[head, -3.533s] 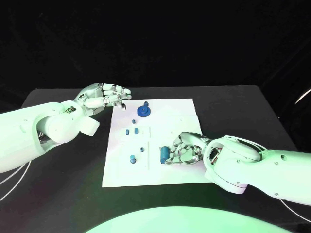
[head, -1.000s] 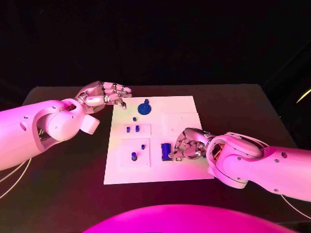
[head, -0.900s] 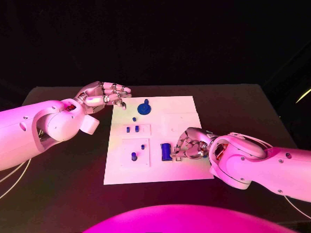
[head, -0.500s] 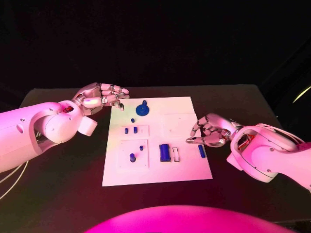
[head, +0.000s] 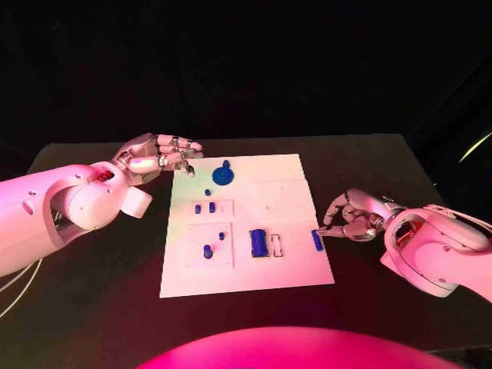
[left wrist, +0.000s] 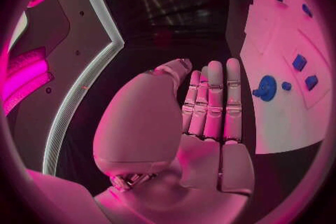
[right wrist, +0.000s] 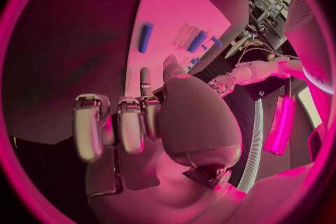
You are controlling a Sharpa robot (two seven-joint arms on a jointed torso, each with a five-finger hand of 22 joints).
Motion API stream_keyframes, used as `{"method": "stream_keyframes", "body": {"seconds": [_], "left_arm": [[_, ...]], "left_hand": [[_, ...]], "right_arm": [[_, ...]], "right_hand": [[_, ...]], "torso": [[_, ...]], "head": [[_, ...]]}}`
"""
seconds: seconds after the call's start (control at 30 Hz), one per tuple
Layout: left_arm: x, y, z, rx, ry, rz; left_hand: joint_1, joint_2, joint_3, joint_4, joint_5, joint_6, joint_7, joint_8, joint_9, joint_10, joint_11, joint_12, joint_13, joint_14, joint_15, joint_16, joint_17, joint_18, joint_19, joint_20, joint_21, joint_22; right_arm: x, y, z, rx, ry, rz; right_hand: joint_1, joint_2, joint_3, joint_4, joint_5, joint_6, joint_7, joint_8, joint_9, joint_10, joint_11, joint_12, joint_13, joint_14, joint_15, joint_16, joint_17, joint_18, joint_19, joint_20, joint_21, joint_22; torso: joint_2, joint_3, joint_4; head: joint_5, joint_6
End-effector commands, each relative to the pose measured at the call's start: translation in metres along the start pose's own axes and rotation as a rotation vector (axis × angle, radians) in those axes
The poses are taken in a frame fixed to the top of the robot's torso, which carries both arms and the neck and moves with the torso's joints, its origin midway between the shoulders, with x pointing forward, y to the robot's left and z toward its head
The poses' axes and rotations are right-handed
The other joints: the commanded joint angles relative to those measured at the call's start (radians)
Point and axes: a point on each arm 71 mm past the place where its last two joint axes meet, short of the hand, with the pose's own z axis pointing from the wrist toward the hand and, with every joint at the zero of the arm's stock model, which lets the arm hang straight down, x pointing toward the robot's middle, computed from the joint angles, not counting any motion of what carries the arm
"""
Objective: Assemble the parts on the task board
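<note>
The white task board (head: 290, 265) lies mid-table with several blue parts on it. A round blue part (head: 225, 174) (left wrist: 266, 88) sits at its far end. A blue block (head: 258, 242) (right wrist: 197, 41) stands beside a pale slot, and a slim blue bar (head: 317, 240) (right wrist: 145, 37) lies near the board's right edge. My right hand (head: 351, 216) (right wrist: 119, 123) hovers just off that edge, fingers curled in, holding nothing. My left hand (head: 158, 157) (left wrist: 206, 117) stays by the board's far left corner, fingers curled together and empty.
Smaller blue pieces (head: 204, 207) sit in the board's left-hand panels, and one more (head: 207, 250) sits farther from me. Bare black table (head: 91, 292) surrounds the board on all sides. The table's far edge lies behind the left hand.
My right hand has drawn away from the blue block and moved right, off the board. The slim blue bar now lies uncovered near the right edge. The left hand has kept its place.
</note>
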Motion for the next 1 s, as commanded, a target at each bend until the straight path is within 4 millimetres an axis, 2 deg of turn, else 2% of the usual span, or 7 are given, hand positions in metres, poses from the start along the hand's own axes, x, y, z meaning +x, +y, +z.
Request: {"method": "stream_keyframes", "body": {"seconds": [0.03, 0.27, 0.5, 1.0], "left_arm": [[0.002, -0.001, 0.001, 0.012, 0.013, -0.009], [0.002, -0.001, 0.0, 0.011, 0.012, -0.008], [0.001, -0.001, -0.001, 0.01, 0.011, -0.008], [0.0, -0.001, -0.001, 0.008, 0.011, -0.009]], "left_hand": [[-0.001, 0.008, 0.006, -0.002, -0.001, 0.009, 0.001, -0.002, 0.0, 0.003, 0.001, -0.005, -0.001, -0.006, 0.0, 0.004, 0.001, 0.011, -0.007, 0.001, 0.007, 0.001], [-0.001, 0.008, 0.006, -0.002, -0.001, 0.009, 0.001, -0.002, 0.0, 0.003, 0.001, -0.005, -0.001, -0.006, 0.0, 0.004, 0.001, 0.011, -0.007, 0.001, 0.007, 0.001], [-0.001, 0.008, 0.006, -0.002, -0.001, 0.009, 0.001, -0.002, 0.0, 0.003, 0.001, -0.005, -0.001, -0.006, 0.0, 0.004, 0.001, 0.011, -0.007, 0.001, 0.007, 0.001], [-0.001, 0.008, 0.006, -0.002, -0.001, 0.009, 0.001, -0.002, 0.0, 0.003, 0.001, -0.005, -0.001, -0.006, 0.0, 0.004, 0.001, 0.011, -0.007, 0.001, 0.007, 0.001]], "right_arm": [[0.008, -0.002, 0.001, 0.022, 0.012, -0.075], [0.015, -0.004, 0.006, 0.056, 0.028, -0.102], [0.023, -0.004, 0.009, 0.071, 0.047, -0.112], [0.034, 0.0, 0.018, 0.069, 0.077, -0.126]], "right_hand": [[0.002, -0.009, -0.004, 0.003, -0.003, 0.007, 0.0, 0.002, 0.001, 0.059, -0.004, 0.0, 0.212, 0.092, 0.002, 0.002, 0.215, -0.004, 0.077, 0.005, 0.002, 0.239], [-0.007, -0.014, -0.005, 0.005, -0.003, 0.012, -0.002, 0.005, 0.002, 0.059, -0.005, -0.001, 0.211, 0.092, 0.0, 0.002, 0.215, -0.004, 0.077, 0.003, 0.002, 0.239], [-0.012, -0.015, -0.006, 0.006, -0.003, 0.013, -0.003, 0.005, 0.002, 0.059, -0.006, -0.001, 0.211, 0.092, -0.001, 0.002, 0.215, -0.003, 0.077, 0.003, 0.0, 0.239], [-0.009, -0.007, 0.002, 0.003, -0.001, 0.022, -0.008, 0.011, 0.005, 0.06, -0.01, 0.0, 0.212, 0.092, -0.004, 0.002, 0.215, -0.004, 0.077, 0.0, 0.002, 0.239]], "torso": [[0.001, 0.0009, 0.0022], [0.002, 0.0002, 0.0041], [0.001, -0.0001, 0.002], [0.001, -0.0011, 0.0029]], "head": [[-0.002, 0.001], [-0.001, -0.002], [0.003, -0.003], [0.008, -0.005]]}}
